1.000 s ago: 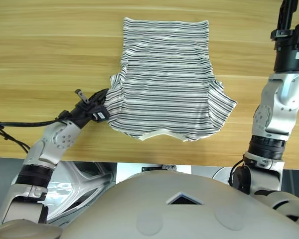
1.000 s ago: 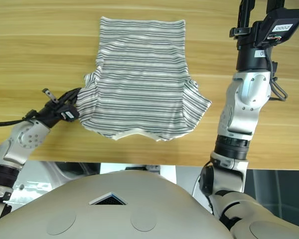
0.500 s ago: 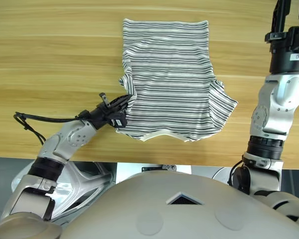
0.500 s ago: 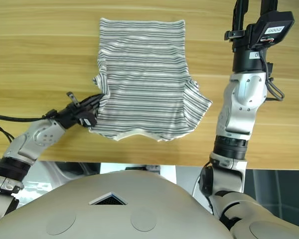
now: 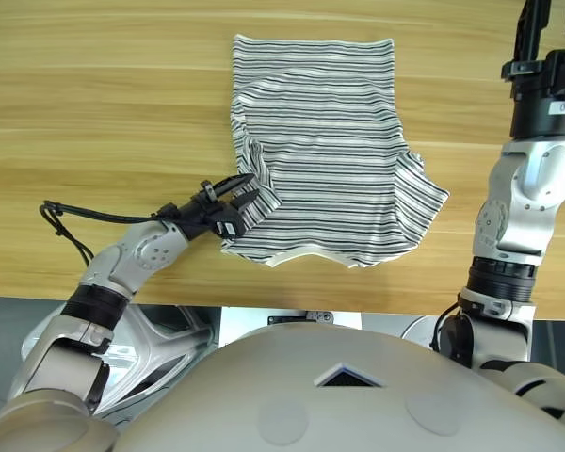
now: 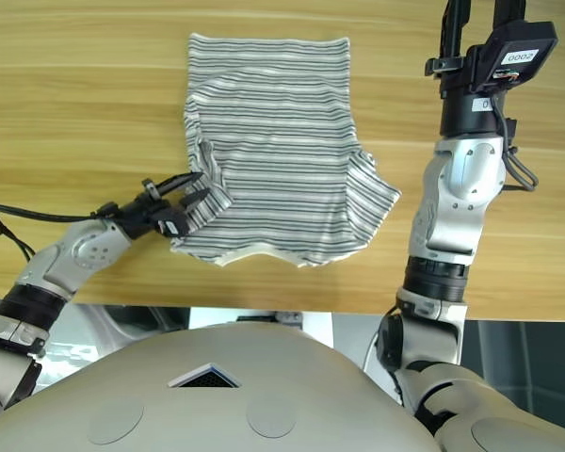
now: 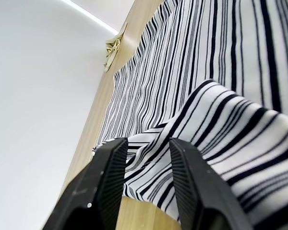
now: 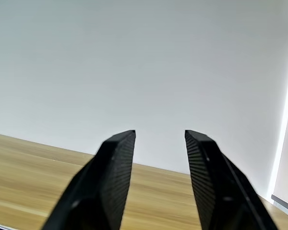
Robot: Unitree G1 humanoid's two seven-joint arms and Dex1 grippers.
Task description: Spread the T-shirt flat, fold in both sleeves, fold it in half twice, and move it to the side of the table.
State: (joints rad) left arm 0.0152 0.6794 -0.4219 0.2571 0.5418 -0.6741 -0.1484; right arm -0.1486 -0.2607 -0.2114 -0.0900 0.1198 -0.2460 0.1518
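Left eye view: left end effector is spread, tips over the folded sleeve of the T-shirt. The shirt body lies beyond it on the tabletop.
Left wrist view: striped cloth sits between the fingers (contact unclear).
Right wrist view: right end effector is spread, tabletop beyond it.

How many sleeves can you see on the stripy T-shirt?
2 on the black-and-white striped fabric T-shirt: one sleeve sticks out on the robot's right; the other lies folded inward by the left end effector.

Probably a robotics lab: a wood-grain table spans the upper frame, with a plain white wall behind it.
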